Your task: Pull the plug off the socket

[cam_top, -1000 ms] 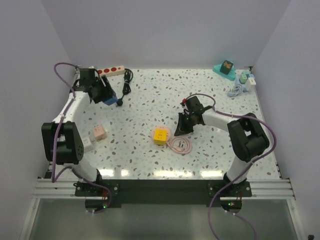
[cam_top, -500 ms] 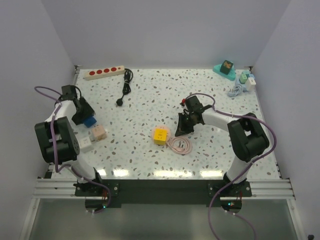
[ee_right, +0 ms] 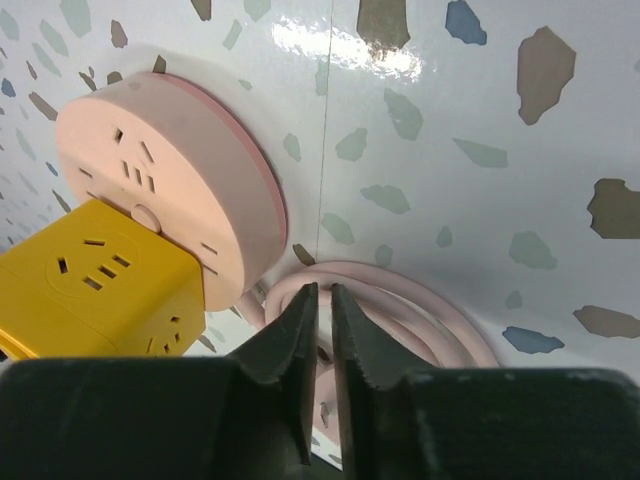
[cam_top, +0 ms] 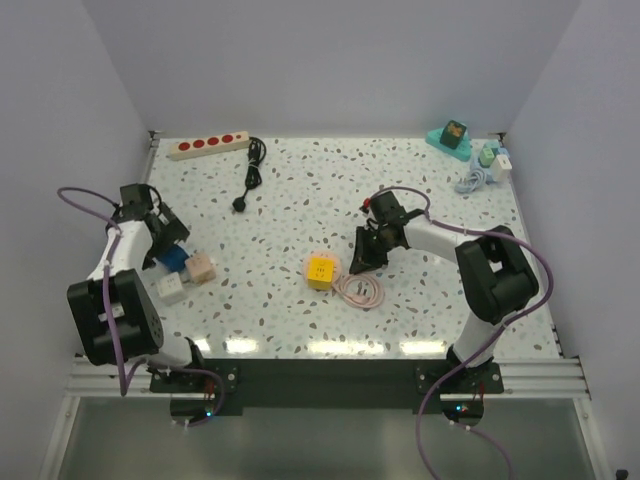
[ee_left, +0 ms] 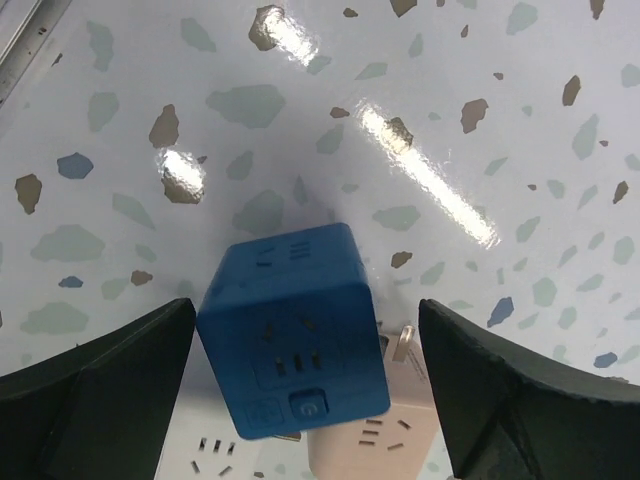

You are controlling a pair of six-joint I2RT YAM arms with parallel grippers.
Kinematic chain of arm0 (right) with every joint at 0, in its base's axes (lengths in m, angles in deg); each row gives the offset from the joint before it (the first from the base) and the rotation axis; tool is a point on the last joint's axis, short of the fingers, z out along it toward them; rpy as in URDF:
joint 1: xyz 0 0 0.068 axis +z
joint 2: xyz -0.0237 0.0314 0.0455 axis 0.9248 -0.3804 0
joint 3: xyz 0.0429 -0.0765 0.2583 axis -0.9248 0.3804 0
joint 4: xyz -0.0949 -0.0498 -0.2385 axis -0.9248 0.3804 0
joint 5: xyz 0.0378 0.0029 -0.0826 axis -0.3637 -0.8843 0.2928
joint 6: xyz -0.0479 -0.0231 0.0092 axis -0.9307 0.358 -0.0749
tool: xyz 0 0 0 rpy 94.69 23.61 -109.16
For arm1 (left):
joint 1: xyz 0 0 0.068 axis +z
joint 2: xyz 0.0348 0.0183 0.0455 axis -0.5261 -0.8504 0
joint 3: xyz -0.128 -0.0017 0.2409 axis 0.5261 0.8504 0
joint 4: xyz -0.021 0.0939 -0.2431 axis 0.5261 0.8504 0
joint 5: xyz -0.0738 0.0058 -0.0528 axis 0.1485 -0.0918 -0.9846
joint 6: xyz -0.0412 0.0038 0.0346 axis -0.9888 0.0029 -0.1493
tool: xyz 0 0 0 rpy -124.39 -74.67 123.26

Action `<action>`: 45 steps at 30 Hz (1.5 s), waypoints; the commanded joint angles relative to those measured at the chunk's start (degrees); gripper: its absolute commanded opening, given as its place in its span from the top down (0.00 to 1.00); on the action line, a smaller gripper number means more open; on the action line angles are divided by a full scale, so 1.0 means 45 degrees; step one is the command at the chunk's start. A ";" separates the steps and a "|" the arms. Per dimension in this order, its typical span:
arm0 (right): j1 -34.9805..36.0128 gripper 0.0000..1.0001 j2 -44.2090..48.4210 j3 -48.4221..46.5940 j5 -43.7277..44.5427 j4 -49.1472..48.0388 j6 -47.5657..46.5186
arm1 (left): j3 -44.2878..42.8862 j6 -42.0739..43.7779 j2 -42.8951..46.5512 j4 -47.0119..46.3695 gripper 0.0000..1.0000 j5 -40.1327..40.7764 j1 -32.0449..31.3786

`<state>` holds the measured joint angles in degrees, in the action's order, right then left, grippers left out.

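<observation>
The speckled table [cam_top: 300, 180] is seen from above, with both arms held low over it. The long cream power strip [cam_top: 207, 145] is found in the far left corner, well beyond the left pincer [ee_left: 305, 330] and a little to its right, with its four red outlets all uncovered.

The left pincer is spread wide, and a blue cube socket [ee_left: 295, 325] is framed between its fingers [ee_left: 100, 390] with nothing clamped. A pale pink cube [ee_left: 370, 445] is glimpsed just under the blue one. A yellow cube [ee_right: 100, 285] is seen to the left of the right pincer [ee_right: 322, 310] and is pressed against a round pink disc [ee_right: 165, 185]. The right pincer's fingers are brought all but together, with only a thin slit left between them, and nothing is held. Their tips are poised over the coiled pink cable [ee_right: 400, 320].

The small black plug [cam_top: 240, 205] is found lying free on the table, out of the strip. It is placed well apart from both pincers, beyond and to the right of the left one, and its black cord [cam_top: 252, 160] is trailed back toward the strip's near end.
</observation>
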<state>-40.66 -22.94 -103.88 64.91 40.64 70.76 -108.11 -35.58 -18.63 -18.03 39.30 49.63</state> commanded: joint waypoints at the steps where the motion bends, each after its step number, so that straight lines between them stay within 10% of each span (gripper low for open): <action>1: 0.0000 0.80 0.0445 -0.0350 0.0124 0.0344 -0.0221 | -0.0394 -0.0245 0.0883 0.0587 0.00 -0.0104 0.0028; 9: -0.0019 0.45 0.0640 -0.0663 0.0651 0.0656 0.0032 | -0.0998 0.0591 0.2778 0.0084 0.00 -0.2443 -0.0614; 15: -0.0136 0.01 0.1808 -0.0332 0.2426 0.0656 0.1379 | -0.2092 0.0458 0.2156 -0.0154 0.00 -0.4674 -0.4243; 28: -0.1328 0.01 0.3296 0.0762 0.3641 0.1126 0.2650 | -0.2816 0.0204 -0.0812 -0.1013 0.00 -0.2142 -1.2427; 45: -0.1602 0.01 0.3531 0.1290 0.3524 0.0872 0.2553 | -0.4202 -0.0480 -0.4017 0.0275 0.00 0.0226 -1.5010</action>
<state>-47.48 -8.34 -97.98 81.06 45.27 81.95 -125.05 -36.47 -35.20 -19.71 36.48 -16.73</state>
